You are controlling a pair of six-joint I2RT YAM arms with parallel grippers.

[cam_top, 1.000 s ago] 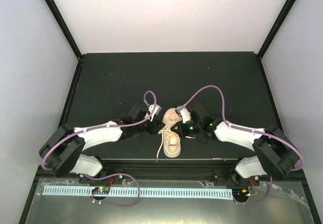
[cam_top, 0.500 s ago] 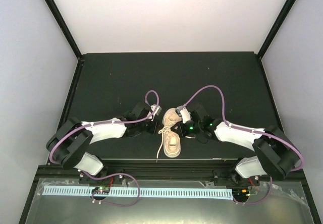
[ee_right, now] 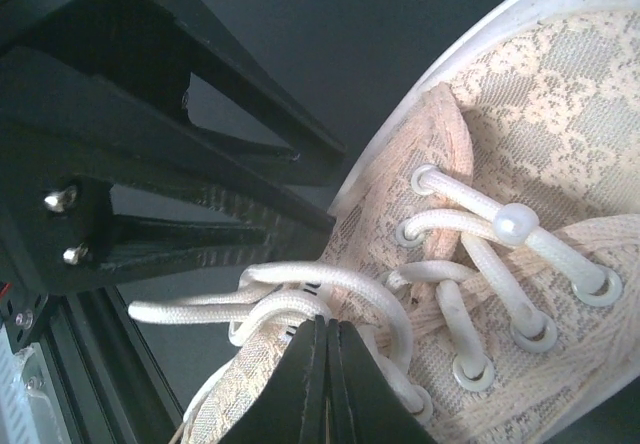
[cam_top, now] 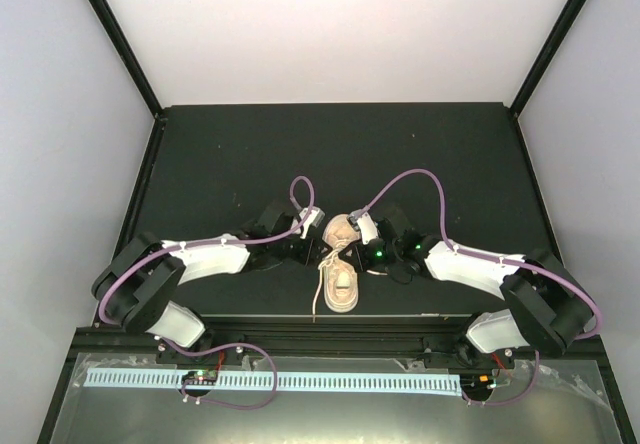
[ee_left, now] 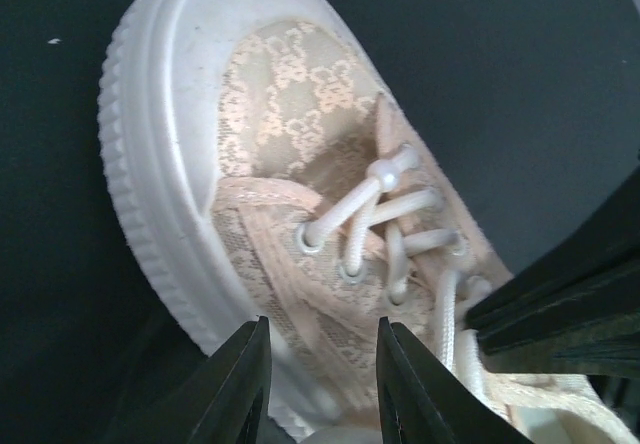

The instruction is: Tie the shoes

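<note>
- While the one shoe (cam_top: 341,264) lies on the worktop (cam_top: 250,154) at the near middle, the left hand (ee_left: 320,389) is narrowly parted over its side.
- The right hand (ee_right: 325,349) has its fingers pressed together, tips touching a loop of the laces (ee_right: 300,289).
- Two hands, one shoe.

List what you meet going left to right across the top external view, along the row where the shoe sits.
From the left: left arm → left end effector → sneaker → right end effector → right arm.
</note>
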